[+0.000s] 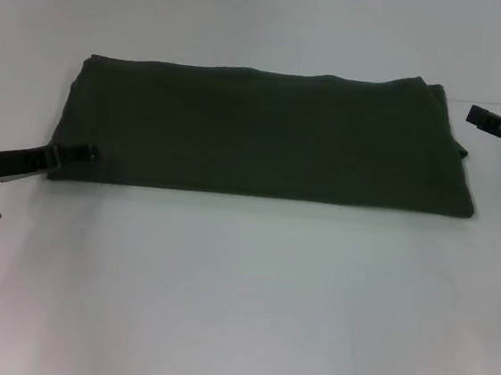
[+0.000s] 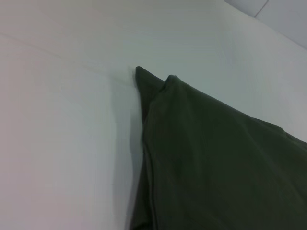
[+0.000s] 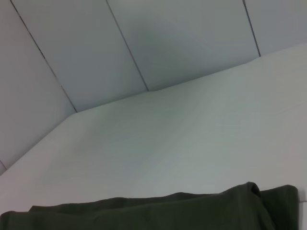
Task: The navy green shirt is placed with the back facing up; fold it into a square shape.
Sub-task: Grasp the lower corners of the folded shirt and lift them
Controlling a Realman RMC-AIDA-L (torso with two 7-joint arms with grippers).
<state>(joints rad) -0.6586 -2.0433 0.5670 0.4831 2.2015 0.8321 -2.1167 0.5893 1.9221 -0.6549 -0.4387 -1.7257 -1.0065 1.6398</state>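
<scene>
On the white table (image 1: 237, 312), the dark olive-green cloth shirt (image 1: 265, 135) is lying folded into a long band, plain side up. Left gripper (image 1: 88, 151) is touching its near-left corner, right gripper (image 1: 495, 122) hovering just beside the far-right corner; jaw states unclear for both.

left gripper (image 1: 91, 150): at shirt (image 1: 265, 135) near-left corner, bare table (image 1: 238, 303) beside it
right gripper (image 1: 475, 113): just beyond shirt's far-right corner, open table around
</scene>
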